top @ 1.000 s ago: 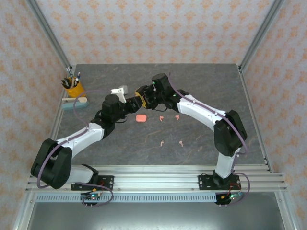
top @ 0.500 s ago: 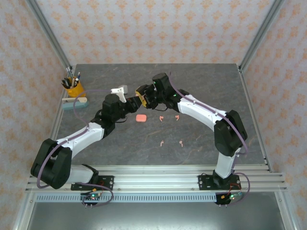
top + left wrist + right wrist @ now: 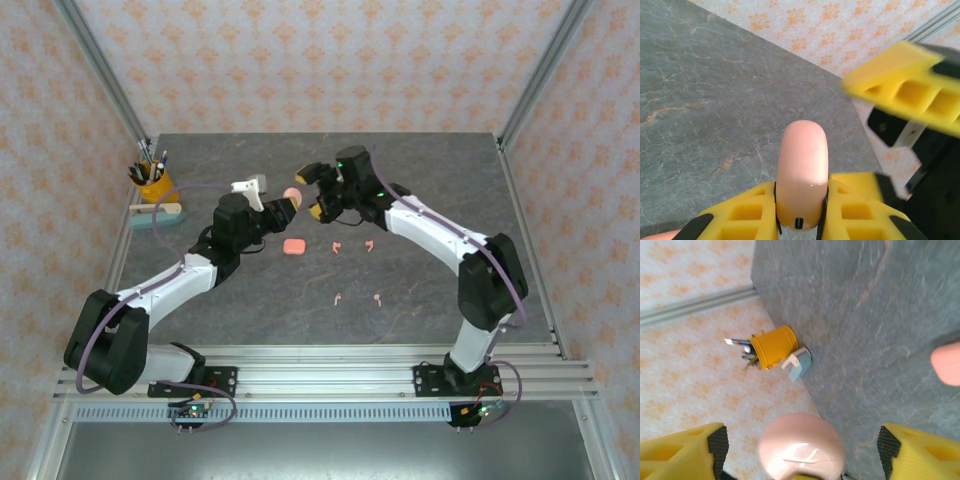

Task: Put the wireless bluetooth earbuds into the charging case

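Left gripper (image 3: 279,208) clamps a pink charging case (image 3: 292,194)!
Upper centre of the overhead view: its fingers are pinched narrow on the case, and the right gripper (image 3: 313,192) is spread wide just beside it. Four earbuds (image 3: 338,246) lie on the table (image 3: 450,180) below, near a second pink case (image 3: 294,245).

Four tiny pale-pink earbuds (image 3: 337,246) with short stems lie loose near the middle of the grey worktop (image 3: 300,328). They sit in two spaced pairs, one farther from the near edge and the other (image 3: 338,298) closer to it, with no earbud touching another. A smooth, oval pink charging case (image 3: 291,197) (image 3: 801,170) is held clear of the worktop, clamped by one end in the left gripper (image 3: 284,204); it looks closed and has a small dark slot at the gripped end, while a second case (image 3: 294,245) (image 3: 946,365), also pink, lies flat just left of the farther pair.
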You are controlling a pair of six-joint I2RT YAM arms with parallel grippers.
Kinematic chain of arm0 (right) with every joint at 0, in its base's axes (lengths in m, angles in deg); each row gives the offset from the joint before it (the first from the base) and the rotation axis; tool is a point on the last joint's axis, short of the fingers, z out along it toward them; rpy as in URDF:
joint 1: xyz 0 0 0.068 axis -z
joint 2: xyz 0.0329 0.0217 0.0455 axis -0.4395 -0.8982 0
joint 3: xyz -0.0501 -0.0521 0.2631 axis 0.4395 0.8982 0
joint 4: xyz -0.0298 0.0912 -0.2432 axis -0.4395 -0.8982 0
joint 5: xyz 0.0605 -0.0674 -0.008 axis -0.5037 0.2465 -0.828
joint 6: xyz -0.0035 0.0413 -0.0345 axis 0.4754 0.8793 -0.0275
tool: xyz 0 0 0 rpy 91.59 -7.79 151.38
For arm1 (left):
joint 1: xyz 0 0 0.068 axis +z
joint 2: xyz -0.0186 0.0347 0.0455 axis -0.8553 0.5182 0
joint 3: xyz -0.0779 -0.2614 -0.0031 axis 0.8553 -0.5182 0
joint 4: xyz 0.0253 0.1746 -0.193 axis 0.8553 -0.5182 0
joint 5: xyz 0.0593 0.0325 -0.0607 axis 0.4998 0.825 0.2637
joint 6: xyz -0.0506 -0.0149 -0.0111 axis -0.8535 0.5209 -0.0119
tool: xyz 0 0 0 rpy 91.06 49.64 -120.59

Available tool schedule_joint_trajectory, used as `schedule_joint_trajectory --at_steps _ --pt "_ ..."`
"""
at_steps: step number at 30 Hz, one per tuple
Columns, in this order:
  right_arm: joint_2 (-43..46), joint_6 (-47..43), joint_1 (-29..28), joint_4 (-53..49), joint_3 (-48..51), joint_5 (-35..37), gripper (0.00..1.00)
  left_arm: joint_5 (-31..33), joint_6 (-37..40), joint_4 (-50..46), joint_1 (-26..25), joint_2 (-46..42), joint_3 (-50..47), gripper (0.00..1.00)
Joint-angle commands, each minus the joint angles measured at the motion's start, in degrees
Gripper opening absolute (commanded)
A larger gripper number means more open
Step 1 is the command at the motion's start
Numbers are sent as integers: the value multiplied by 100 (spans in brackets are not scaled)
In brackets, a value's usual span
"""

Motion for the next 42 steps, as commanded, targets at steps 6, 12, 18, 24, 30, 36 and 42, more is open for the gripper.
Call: schedule_joint_trajectory --at_steps 6,12,18,24,30,36,42 --pt "1117 -2038 698 -88 826 -14 81 -554 592 -820 0 6 432 0" --pt "1677 -4545 751 -139 1601 -350 81 -1308 1058 -1515 100 136 846 0" --pt "1837 -5294 752 300 2226 -1065 80 -1941 1199 -1898 167 342 1265 0" --pt "1737 -5395 746 535 2264 -1460 79 -2195 1296 -2159 176 441 1492 0" --pt "1453 -5356 700 649 2068 -1607 78 -2274 1305 -2226 177 416 1511 0" --pt "1181 -5265 630 788 1778 -1639 77 -2298 1324 -2279 176 415 1546 0" --pt "863 -5146 611 912 1558 -1593 75 -2349 1346 -2296 178 389 1533 0"
